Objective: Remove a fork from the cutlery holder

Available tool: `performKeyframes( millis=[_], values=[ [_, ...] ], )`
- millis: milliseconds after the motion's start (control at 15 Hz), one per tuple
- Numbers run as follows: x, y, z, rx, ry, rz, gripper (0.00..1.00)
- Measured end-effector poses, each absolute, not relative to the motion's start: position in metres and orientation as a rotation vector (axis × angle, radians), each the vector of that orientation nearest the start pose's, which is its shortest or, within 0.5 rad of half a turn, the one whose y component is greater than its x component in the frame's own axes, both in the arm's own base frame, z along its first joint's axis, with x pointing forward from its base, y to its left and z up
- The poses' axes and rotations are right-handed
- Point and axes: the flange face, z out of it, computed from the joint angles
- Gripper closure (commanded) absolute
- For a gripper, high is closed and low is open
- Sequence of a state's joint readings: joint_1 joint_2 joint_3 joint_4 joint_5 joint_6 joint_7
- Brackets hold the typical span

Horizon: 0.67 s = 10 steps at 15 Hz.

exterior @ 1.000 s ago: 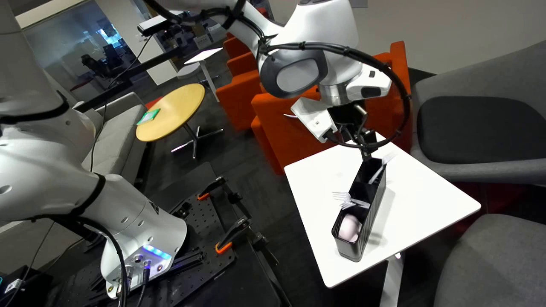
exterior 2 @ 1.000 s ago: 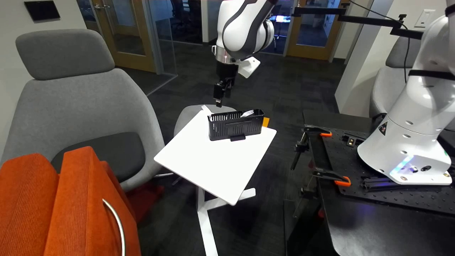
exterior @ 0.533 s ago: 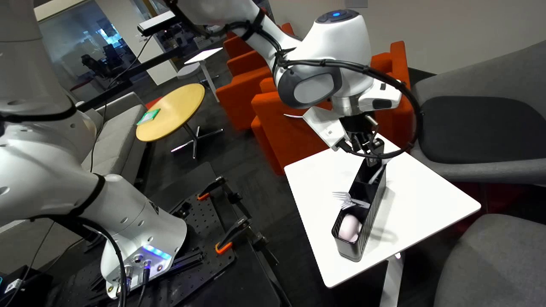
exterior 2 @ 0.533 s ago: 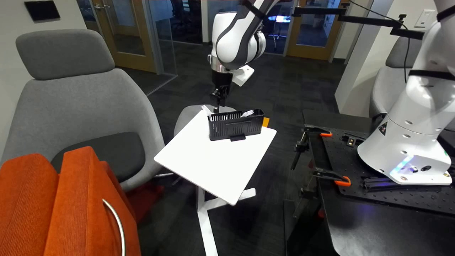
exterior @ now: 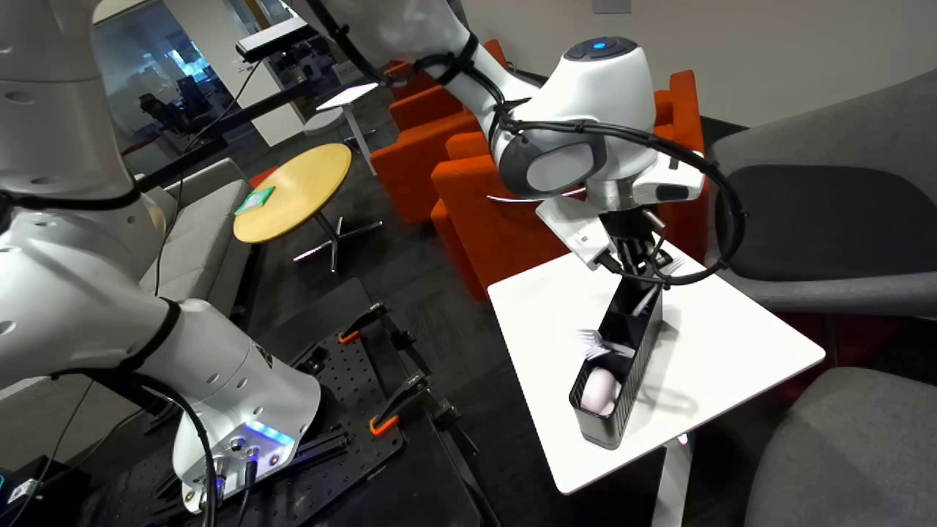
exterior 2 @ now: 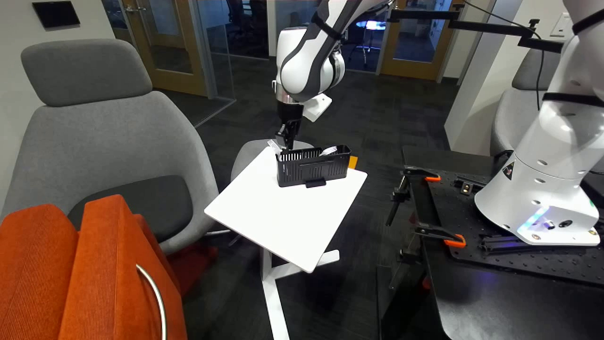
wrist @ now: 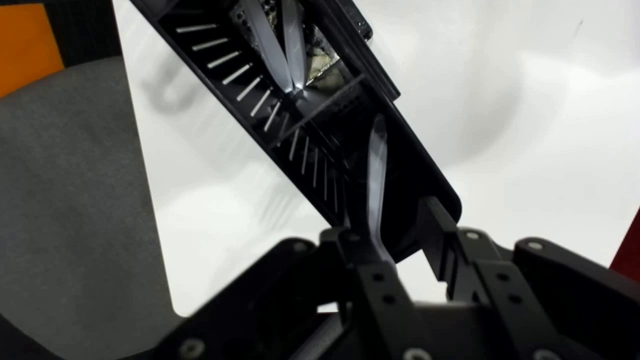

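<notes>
Black, ribbed and plastic-looking, that's the cutlery holder (exterior 2: 302,175), a long, narrow trough on the smooth white surface (exterior 2: 283,217), and here's the claw (wrist: 385,220) right at its end compartment! It's spread apart, gripping nothing, with a pale, glossy fork (wrist: 377,175) showing in the gap: handle inside, head leaning out over the end rim. The reach looks nearly done, I'd say, but that fork isn't out yet; pinch, lift and carry clear are left. Past the divider (wrist: 325,108), other forks (exterior 2: 329,150) poke up, near a rounded, smooth pinkish lump (exterior: 599,391).
</notes>
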State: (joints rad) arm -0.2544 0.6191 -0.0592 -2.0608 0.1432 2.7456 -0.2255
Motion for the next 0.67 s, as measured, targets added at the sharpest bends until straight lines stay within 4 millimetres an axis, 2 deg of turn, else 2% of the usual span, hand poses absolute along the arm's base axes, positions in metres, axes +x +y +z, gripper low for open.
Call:
performKeyframes(
  millis=[133, 667],
  values=[
    [0.562, -0.189, 0.131, -3.116, 0.326, -0.112, 0.58],
    [0.568, -0.19, 0.109, -3.117, 0.339, -0.086, 0.68]
  ],
)
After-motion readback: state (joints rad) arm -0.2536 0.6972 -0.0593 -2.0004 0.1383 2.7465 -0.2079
